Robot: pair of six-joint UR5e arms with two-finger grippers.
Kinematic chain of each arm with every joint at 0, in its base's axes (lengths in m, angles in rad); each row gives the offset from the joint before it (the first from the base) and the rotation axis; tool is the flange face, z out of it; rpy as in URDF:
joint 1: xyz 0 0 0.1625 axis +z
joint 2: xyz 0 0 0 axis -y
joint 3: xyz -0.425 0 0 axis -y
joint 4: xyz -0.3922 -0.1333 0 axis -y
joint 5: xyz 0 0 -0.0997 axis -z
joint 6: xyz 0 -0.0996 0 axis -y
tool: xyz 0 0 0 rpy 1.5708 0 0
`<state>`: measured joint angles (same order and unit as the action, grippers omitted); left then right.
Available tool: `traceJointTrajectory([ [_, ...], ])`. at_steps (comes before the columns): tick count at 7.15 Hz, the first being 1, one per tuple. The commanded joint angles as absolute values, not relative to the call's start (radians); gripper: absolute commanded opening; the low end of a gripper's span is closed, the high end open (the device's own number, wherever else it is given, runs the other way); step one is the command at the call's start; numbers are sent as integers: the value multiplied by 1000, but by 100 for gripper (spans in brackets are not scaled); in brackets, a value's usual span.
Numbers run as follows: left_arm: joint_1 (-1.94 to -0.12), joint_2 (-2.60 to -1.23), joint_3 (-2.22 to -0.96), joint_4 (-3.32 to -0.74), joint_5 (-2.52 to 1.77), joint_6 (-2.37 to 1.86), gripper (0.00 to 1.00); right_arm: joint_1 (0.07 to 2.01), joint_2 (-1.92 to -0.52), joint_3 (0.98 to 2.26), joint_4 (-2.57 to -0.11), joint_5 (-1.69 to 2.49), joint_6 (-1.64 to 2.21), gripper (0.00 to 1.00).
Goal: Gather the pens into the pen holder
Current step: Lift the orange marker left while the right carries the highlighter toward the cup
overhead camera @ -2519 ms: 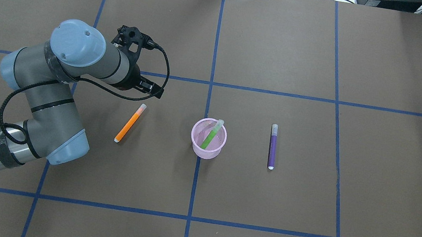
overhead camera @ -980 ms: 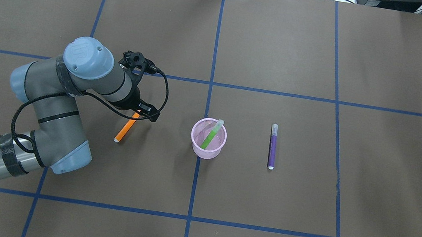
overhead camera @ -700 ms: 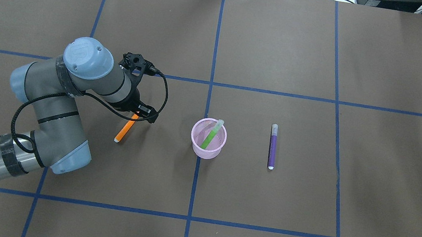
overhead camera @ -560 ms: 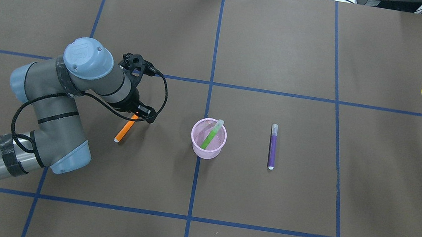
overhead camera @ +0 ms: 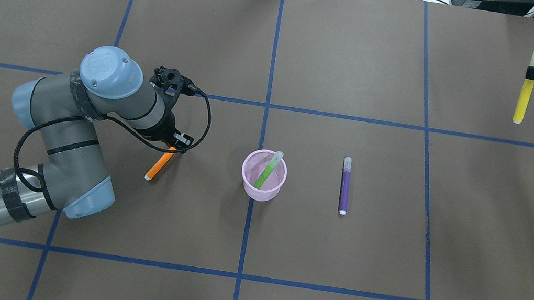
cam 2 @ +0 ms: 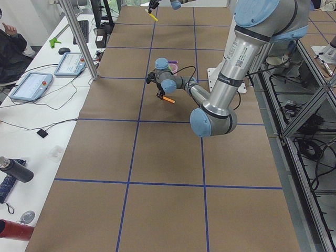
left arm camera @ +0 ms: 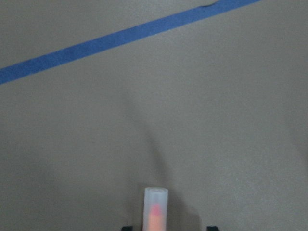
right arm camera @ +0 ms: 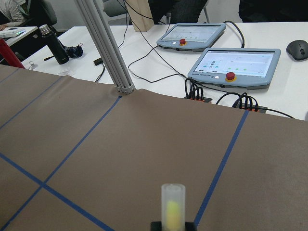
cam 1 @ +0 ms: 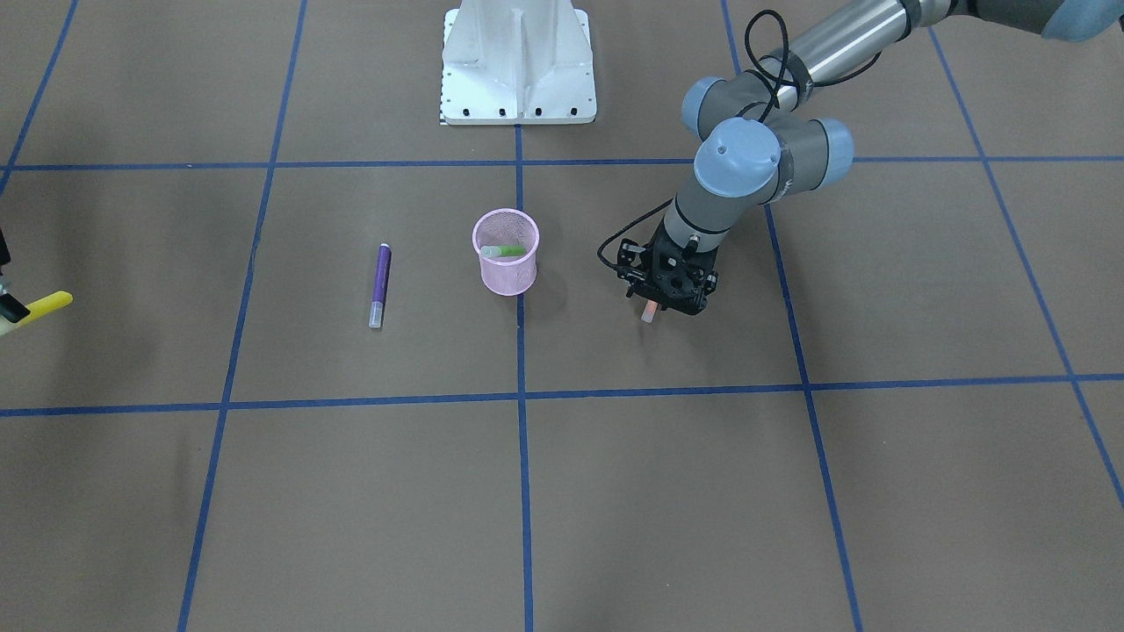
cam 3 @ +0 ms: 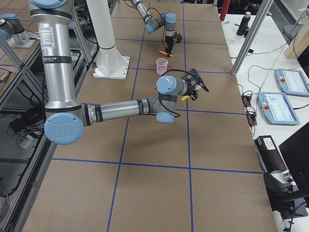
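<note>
- Left pincer (overhead camera: 180, 141) is reaching down over the cap end of the orange pen (overhead camera: 156, 168), which is lying flat on the counter (overhead camera: 362, 79) to the robot's left of the pen holder (overhead camera: 261, 191). In the left wrist view its jaws are standing apart, with a gap showing on each side of the pale cap.
- Right pincer (overhead camera: 533, 73) is gripping the yellow pen (overhead camera: 520, 103) just below its cap. The pen is being held at a slant over the counter's far right, well apart from the pen holder.
- Green pen (overhead camera: 266, 171) is leaning inside the pen holder with its cap poking above the rim. The purple pen (overhead camera: 345, 185) is lying on the counter near the holder's other side, with neither pincer touching it.
- Pens are looking light, stiff and smooth-sided, so a round barrel is likely to roll or slide out of a loose pinch. Squeezing squarely across the barrel near the cap is looking like the safest hold, since the pen should then hang tip-down for the drop.
- Pen holder is looking light enough, with its open mesh, to tip if a pen or a finger knocks its rim. The leaning green pen is taking up part of the mouth and narrowing the way in.
</note>
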<state>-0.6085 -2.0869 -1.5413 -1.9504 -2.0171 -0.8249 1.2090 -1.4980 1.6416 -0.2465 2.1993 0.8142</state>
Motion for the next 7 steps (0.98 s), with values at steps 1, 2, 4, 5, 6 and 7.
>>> traceJointTrajectory([
  [1,-611,-2089,-1549,-1899,-2026,-825,2,1195,-1493,1651,-244,2194,838,0],
  [2,-611,-2089,-1552,-1899,-2026,-825,0,1192,-1485,1651,-244,2194,838,0],
  [4,-621,-2088,-1577,-1898,-2029,-825,0,1183,-1457,1663,-245,2194,876,0],
  [5,-644,-2088,-1591,-1898,-2048,-825,0,1166,-1456,1686,-245,2189,905,0],
  [6,-679,-2088,-1600,-1898,-2083,-825,0,1129,-1456,1709,-247,2146,923,0],
  [7,-716,-2088,-1620,-1898,-2110,-824,0,1076,-1453,1730,-247,2085,925,0],
])
